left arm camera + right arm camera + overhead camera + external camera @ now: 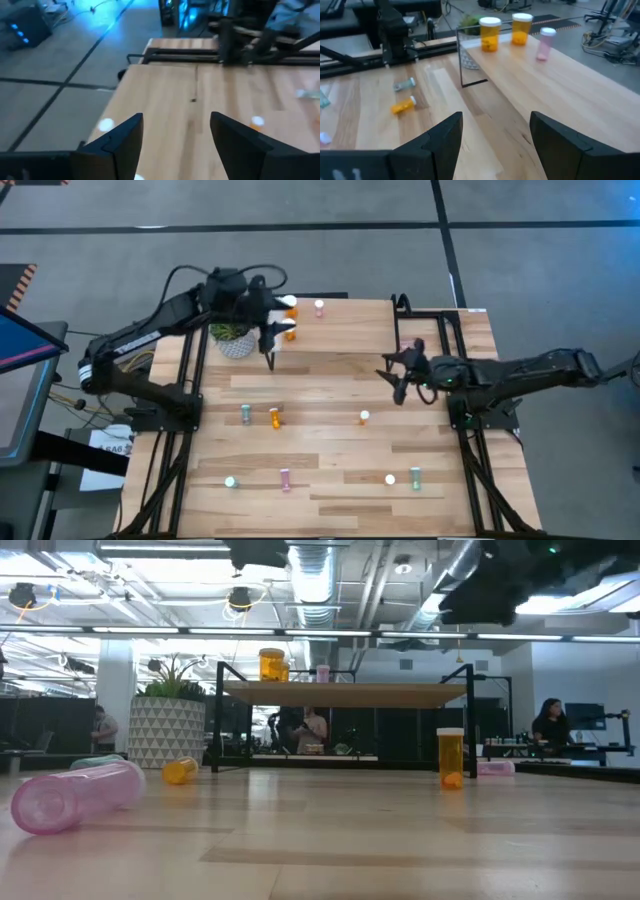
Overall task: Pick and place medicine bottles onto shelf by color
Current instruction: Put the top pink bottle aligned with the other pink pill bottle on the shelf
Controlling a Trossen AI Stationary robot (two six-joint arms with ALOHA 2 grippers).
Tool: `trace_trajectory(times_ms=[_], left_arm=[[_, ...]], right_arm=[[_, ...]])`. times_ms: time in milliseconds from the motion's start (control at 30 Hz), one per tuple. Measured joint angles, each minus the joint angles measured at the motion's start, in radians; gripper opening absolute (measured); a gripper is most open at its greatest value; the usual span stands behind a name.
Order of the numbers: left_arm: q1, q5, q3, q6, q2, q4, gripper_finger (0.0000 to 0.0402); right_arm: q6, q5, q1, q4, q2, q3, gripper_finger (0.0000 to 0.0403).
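Left gripper point(270, 330) open above shelf point(380, 330), two orange bottles point(490, 34) on it

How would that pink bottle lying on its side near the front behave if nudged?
The pink bottle lies on its round side, so it would probably roll. It looks like thin, see-through plastic, so probably light and easily knocked away.

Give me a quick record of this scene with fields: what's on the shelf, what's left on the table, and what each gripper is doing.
on shelf: two orange bottles and one pink bottle, upright at one end of the shelf
on table: other bottles, some lying, some upright, e.g. a lying orange one
left gripper: open, empty, by the shelf's bottle end
right gripper: open, empty, over the table in front of the shelf's other end
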Motion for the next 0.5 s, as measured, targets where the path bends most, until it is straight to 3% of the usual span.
trace_trajectory(times_ms=[233,500], left_arm=[[-0.163,-0.016,-0.232,-0.092,-0.129,0.116,0.0213],[-0.420,-0.225,-0.367,-0.155,-0.152,0.184,0.0213]], right_arm=[[0.051,-0.001,0.041,-0.001,-0.100,-0.074,0.0254],[0.104,0.105,0.043,-0.112,-0.111,-0.068,0.0253]])
